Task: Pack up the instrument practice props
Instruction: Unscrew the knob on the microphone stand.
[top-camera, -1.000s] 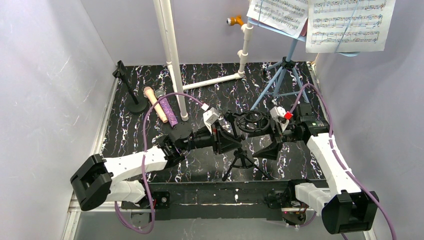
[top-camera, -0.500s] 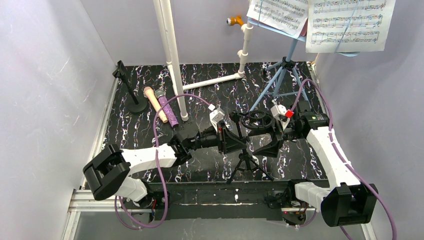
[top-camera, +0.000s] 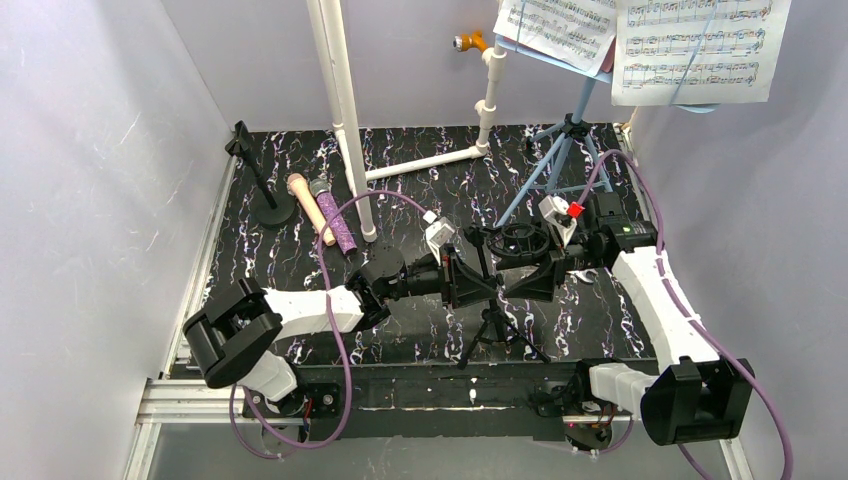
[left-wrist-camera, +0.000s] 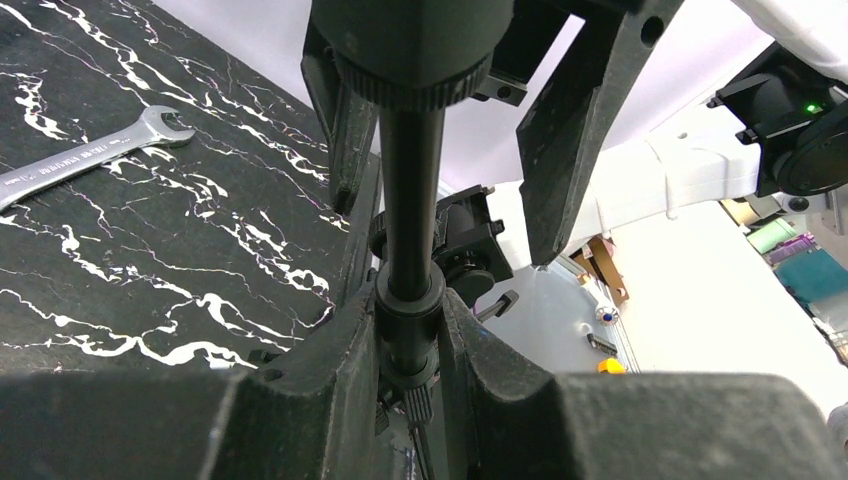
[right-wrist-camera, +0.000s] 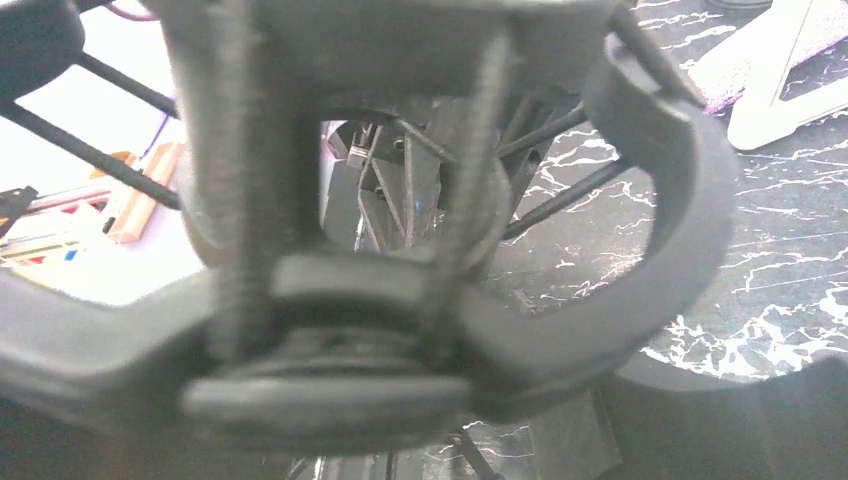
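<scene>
The black mic tripod (top-camera: 493, 335) stands at the mat's near centre with its ring holder (top-camera: 517, 240) on top. My left gripper (top-camera: 468, 280) is shut on its pole (left-wrist-camera: 408, 240), with a finger pressed on each side. My right gripper (top-camera: 530, 283) comes from the right, with its fingers (left-wrist-camera: 570, 130) on either side of the tripod's head. That head fills the right wrist view (right-wrist-camera: 400, 300), blurred. The peach microphone (top-camera: 310, 208) and purple glitter microphone (top-camera: 338, 222) lie at the back left beside the round-base holder (top-camera: 268, 205). The light-blue music rack (top-camera: 560, 160) holds sheet-music pages (top-camera: 695, 45).
White plastic pipes (top-camera: 345, 110) stand and lie at the back centre. A silver wrench (left-wrist-camera: 90, 155) lies on the black marbled mat (top-camera: 260, 280). Grey walls close in both sides and the back. Purple cables loop above both arms.
My left arm has stretched further right and carried the tripod slightly right. My right wrist has risen a little. Both grippers stay at the tripod.
</scene>
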